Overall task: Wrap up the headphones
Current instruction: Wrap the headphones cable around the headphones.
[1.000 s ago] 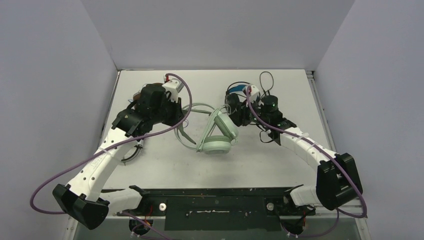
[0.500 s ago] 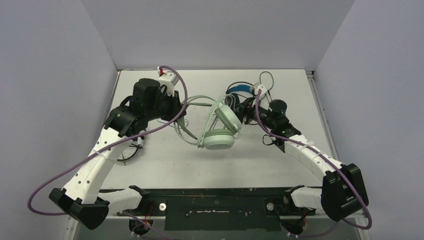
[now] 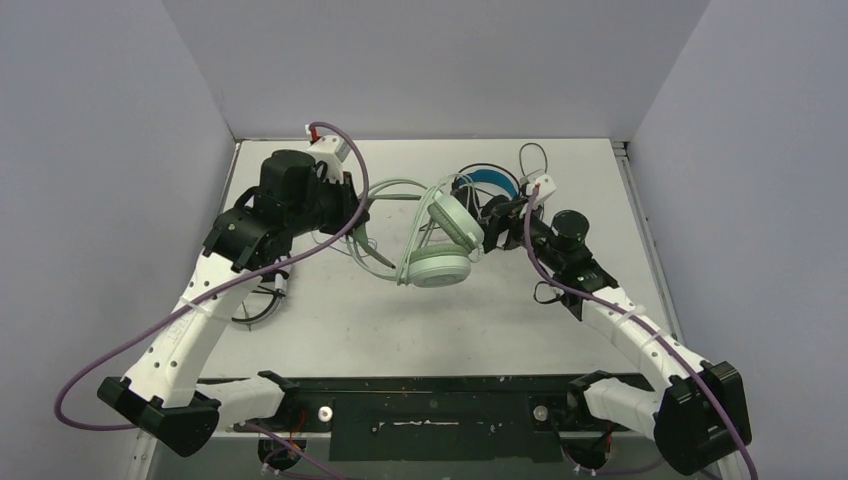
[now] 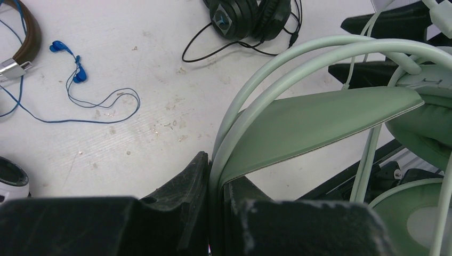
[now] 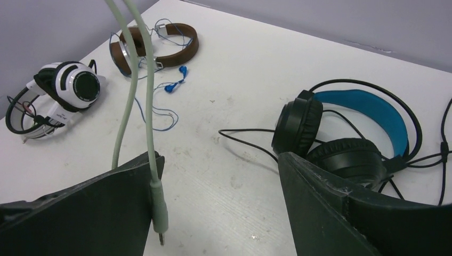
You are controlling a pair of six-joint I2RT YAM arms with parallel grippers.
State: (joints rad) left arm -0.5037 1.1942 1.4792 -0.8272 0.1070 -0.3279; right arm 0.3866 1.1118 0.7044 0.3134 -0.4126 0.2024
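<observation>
White tabletop [image 3: 330, 330] mid-span shows the left gripper [image 4: 216, 178] clamped on the headband [image 4: 320, 117] of the mint green headset [image 3: 440, 262], which lies at its 3 o'clock, while the right gripper [image 5: 218, 160], jaws wide apart, is nearer the dangling cord [image 5: 151, 106], whose plug [image 5: 159, 216] hangs against its 9 o'clock finger.

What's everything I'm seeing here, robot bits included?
Mint green over-ear headphones: one, mint, mid-table.
Black over-ear headphones with blue headband: one, black, far centre-right.
Brown headband headphones: one, brown, far left.
White over-ear headphones with black stripes: one, white, left side.
Blue corded earbuds: one pair, blue, beside the brown set.
White table: one, white, under everything.
Left end effector: one, black, shut on the mint headband.
Right end effector: one, black, open.
</observation>
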